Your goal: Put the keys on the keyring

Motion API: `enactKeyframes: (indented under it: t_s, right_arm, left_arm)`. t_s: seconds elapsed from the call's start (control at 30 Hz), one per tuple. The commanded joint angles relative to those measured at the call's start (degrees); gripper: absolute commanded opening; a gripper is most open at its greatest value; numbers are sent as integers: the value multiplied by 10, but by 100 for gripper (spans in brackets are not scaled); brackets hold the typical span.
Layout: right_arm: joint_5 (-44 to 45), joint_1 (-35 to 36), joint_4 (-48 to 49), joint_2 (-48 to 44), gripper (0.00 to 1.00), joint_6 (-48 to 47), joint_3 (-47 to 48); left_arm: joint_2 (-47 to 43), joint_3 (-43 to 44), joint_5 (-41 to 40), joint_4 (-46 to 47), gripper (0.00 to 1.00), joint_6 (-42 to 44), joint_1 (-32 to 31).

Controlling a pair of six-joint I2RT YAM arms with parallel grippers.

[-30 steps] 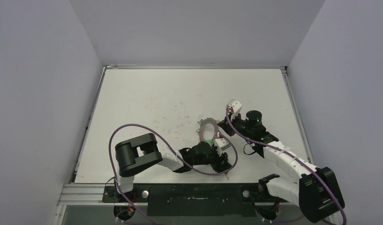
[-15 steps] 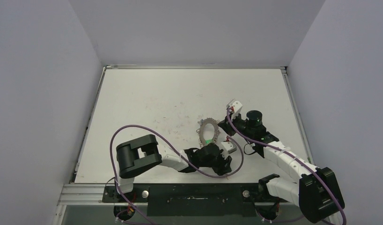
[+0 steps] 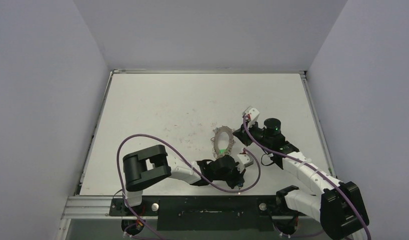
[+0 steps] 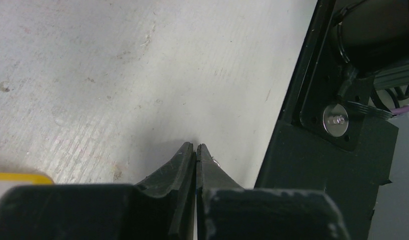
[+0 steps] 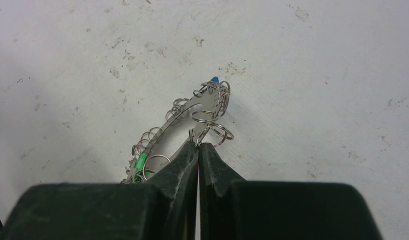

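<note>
The keyring [image 3: 223, 140], a big silver ring edged with small wire loops, is held tilted above the table mid-view. A green tag [image 5: 140, 161] hangs at its low end and a blue tag [image 5: 214, 79] shows at its far end. My right gripper [image 5: 198, 143] is shut on the ring's rim, at the ring's right side [image 3: 235, 135] in the top view. My left gripper [image 4: 195, 146] is shut, tips down on the table by the near edge [image 3: 240, 186]. A small silver key loop [image 4: 215, 161] pokes out beside its right fingertip; the rest of that key is hidden.
The black base plate [image 4: 332, 165] with a bolt lies just right of the left fingertips, along the table's near edge. A yellow strip [image 4: 20, 176] shows at the lower left of the left wrist view. A purple cable [image 3: 142, 137] loops over the left arm.
The left gripper has shifted a little by the near edge, come down and shut. The right gripper and the keyring have stayed put.
</note>
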Motion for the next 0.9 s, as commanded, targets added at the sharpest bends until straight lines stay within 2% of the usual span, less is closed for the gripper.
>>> enactKeyframes:
  t_s: [0.0,0.33,0.53,0.6,0.73,0.87]
  right_arm:
    - [-16,-4,18,-19,0,7,10]
    - [-27,2,-31,-17,0,-4,37]
    - [-4,25,-75,-17,0,-24,56]
    - [6,36,-83,-14,0,-28,61]
    - [41,74,-119,-1,0,-47,81]
    - [73,112,-149,13,0,-60,104]
  left_arm:
    - [-48,-16,-8,-1,0,9,3]
    - [-160,-139,48,112,0,-42,64]
    - [-276,-232,70,118,0,-65,131]
    - [-331,-255,78,89,0,-65,158]
    - [-460,-278,67,-46,0,-58,200]
    - [-605,-281,16,-206,0,-46,224]
